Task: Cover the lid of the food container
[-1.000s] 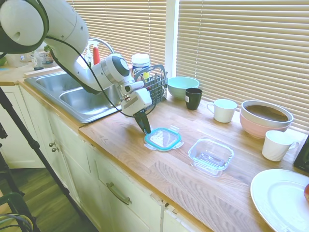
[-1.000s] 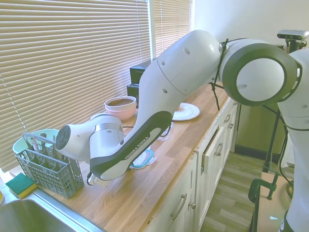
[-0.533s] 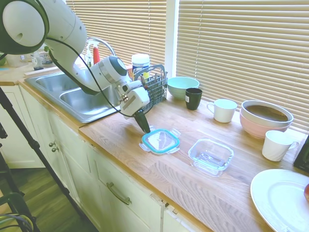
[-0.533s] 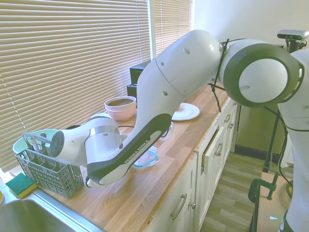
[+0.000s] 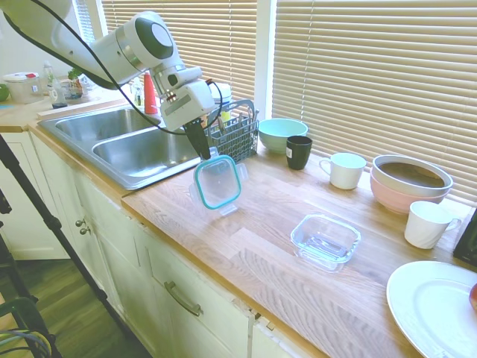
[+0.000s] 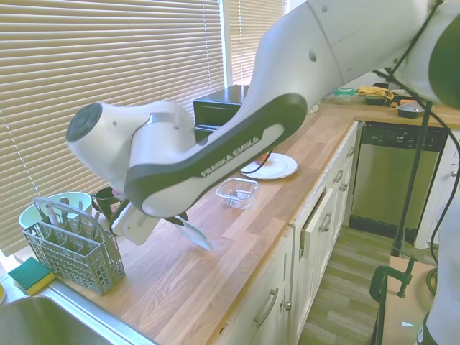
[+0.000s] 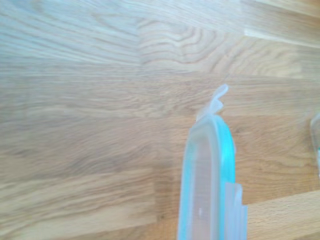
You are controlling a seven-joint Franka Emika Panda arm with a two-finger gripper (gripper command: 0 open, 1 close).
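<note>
My gripper [image 5: 204,151] is shut on the top edge of the lid [image 5: 218,182], a clear rounded-square piece with a teal rim. The lid hangs nearly upright in the air above the wooden counter [image 5: 268,246], near the sink side. From the other side the lid [image 6: 194,233] shows as a pale sliver under the hand. In the wrist view the lid [image 7: 207,180] appears edge-on over wood grain. The food container [image 5: 325,240], a shallow clear glass dish, rests open on the counter well to the right of the lid, also seen as the food container [image 6: 238,192].
A double sink [image 5: 127,145] lies left. A wire cutlery basket [image 5: 235,130] stands just behind the gripper. Along the blinds sit a mint bowl [image 5: 282,134], black cup [image 5: 299,152], white mug [image 5: 346,170], pink bowl [image 5: 409,183], another mug [image 5: 428,224]. A white plate [image 5: 436,306] is front right.
The gripper has lifted the lid off the counter and carried it up and toward the sink; the lid has swung from flat to nearly upright. The glass dish has not moved.
</note>
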